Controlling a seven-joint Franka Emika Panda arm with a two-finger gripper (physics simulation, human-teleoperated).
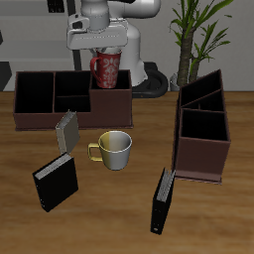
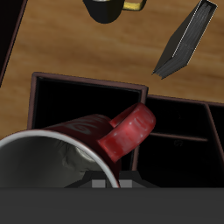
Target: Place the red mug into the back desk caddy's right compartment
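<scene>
My gripper [image 1: 106, 50] is shut on the red mug [image 1: 105, 69], which has a white speckled pattern, and holds it by the rim. The mug hangs over the right compartment [image 1: 110, 103] of the back desk caddy [image 1: 40, 121], with its base near rim height. The wrist view shows the mug [image 2: 74, 140] up close, with its pale grey inside and red handle [image 2: 131, 129], over the compartment's black floor [image 2: 79, 98]. My gripper [image 2: 105, 183] barely shows there, at the frame's edge. The mug does not touch the compartment floor.
A cream-yellow mug [image 1: 114, 149] stands in front of the caddy and also shows in the wrist view [image 2: 105, 7]. A grey book [image 1: 66, 130] leans near the caddy's front wall. Two black books [image 1: 55, 184] [image 1: 162, 201] stand nearer the front edge. A taller angled caddy [image 1: 203, 129] stands to the side.
</scene>
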